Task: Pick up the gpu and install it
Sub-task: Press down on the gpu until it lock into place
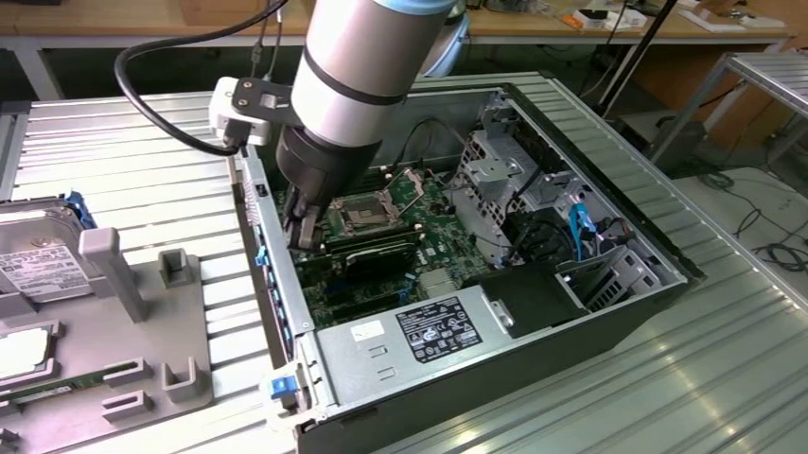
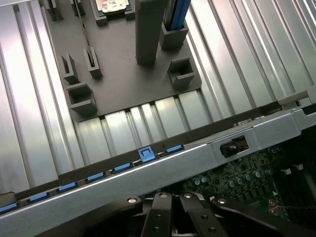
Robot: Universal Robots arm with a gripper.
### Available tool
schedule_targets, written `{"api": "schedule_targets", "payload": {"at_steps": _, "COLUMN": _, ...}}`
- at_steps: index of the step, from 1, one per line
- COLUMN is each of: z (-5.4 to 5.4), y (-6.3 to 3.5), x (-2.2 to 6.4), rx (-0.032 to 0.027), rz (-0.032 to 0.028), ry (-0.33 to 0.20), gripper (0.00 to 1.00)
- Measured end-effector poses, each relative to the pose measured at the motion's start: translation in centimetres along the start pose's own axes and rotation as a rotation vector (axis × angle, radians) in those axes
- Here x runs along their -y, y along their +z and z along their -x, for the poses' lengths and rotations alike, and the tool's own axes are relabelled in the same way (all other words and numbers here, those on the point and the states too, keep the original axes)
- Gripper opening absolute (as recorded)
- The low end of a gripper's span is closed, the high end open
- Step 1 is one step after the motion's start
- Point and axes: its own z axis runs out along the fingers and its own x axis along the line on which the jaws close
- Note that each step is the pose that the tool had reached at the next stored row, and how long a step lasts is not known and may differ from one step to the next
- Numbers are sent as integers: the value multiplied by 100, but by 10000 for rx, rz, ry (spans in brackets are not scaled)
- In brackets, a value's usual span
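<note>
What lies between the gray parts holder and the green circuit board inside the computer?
In the exterior view, the computer's metal side wall with blue clips stands between the holder and the board.

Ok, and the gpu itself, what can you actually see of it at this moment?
The gpu is a thin black card standing on edge inside the open computer case, low over the green motherboard, beside the CPU socket. The shut gripper stands at its end nearest the case's rear wall. Its fan and bracket can't be made out.

Bright overhead light, glare on ribbed table (image 2: 29, 98).
</note>
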Motion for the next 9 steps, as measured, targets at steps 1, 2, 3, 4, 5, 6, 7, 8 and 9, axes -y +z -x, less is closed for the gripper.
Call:
{"api": "schedule_targets", "payload": {"at_steps": 1, "z": -2, "y": 0, "x": 0, "rx": 0, "rz": 1, "ry": 1, "gripper": 11}}
{"api": "schedule_targets", "payload": {"at_steps": 2, "z": -3, "y": 0, "x": 1, "rx": 0, "rz": 1, "ry": 0, "gripper": 11}}
{"api": "schedule_targets", "payload": {"at_steps": 3, "z": -6, "y": 0, "x": 3, "rx": -1, "rz": 1, "ry": -1, "gripper": 11}}
{"api": "schedule_targets", "payload": {"at_steps": 4, "z": -8, "y": 0, "x": 3, "rx": -3, "rz": 1, "ry": 0, "gripper": 11}}
{"api": "schedule_targets", "payload": {"at_steps": 5, "z": -9, "y": 1, "x": 4, "rx": -2, "rz": 1, "ry": 0, "gripper": 11}}
{"api": "schedule_targets", "payload": {"at_steps": 6, "z": -12, "y": 1, "x": 5, "rx": -3, "rz": 1, "ry": 0, "gripper": 11}}
{"api": "schedule_targets", "payload": {"at_steps": 7, "z": -17, "y": 1, "x": 6, "rx": -4, "rz": 1, "ry": 0, "gripper": 11}}
{"api": "schedule_targets", "payload": {"at_steps": 8, "z": -19, "y": 1, "x": 7, "rx": -2, "rz": 1, "ry": -2, "gripper": 11}}
{"api": "schedule_targets", "payload": {"at_steps": 9, "z": -21, "y": 2, "x": 8, "rx": -2, "rz": 1, "ry": -1, "gripper": 11}}
